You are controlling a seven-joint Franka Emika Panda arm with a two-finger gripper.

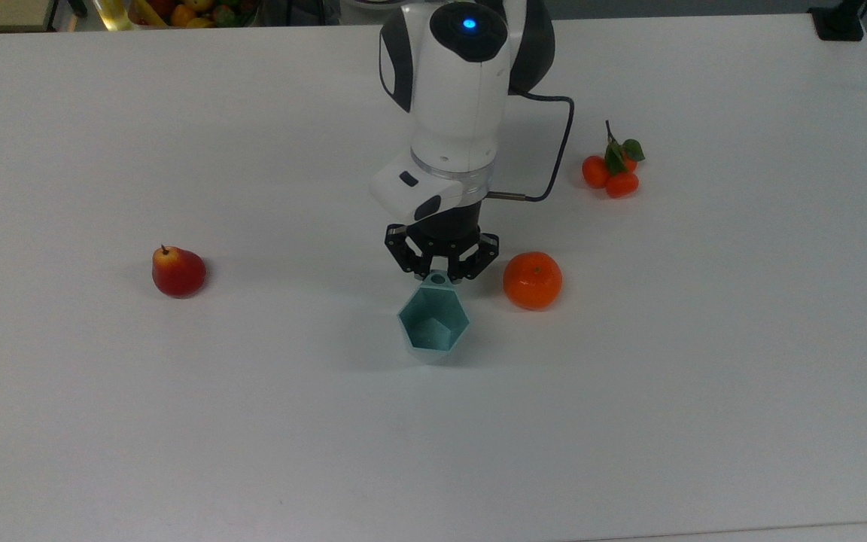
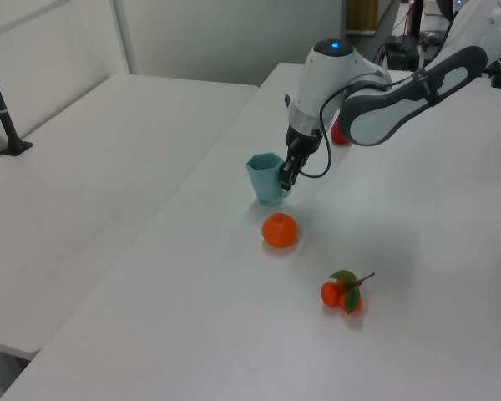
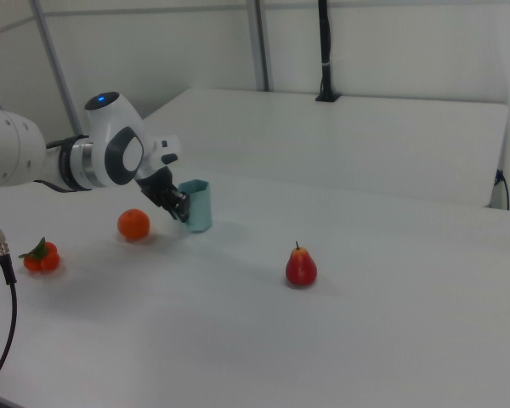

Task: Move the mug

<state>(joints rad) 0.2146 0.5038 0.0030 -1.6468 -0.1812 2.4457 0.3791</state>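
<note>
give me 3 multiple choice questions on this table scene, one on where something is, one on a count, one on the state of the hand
1. In the top view, which fruit lies nearest the mug?
A. the pear
B. the orange
C. the cluster of small tangerines

2. How many separate fruit items (the cluster counts as one) lie on the white table?
A. two
B. three
C. five

3. What is the hand doing?
A. hanging open high above the table
B. shut on the mug's handle
C. gripping the orange

Answers:
1. B: the orange sits just to the top view's right of the mug, while the pear and the cluster of small tangerines lie farther off.
2. B: pear, orange and cluster lie on the table.
3. B: the hand has its fingers closed around the mug's handle.
</note>
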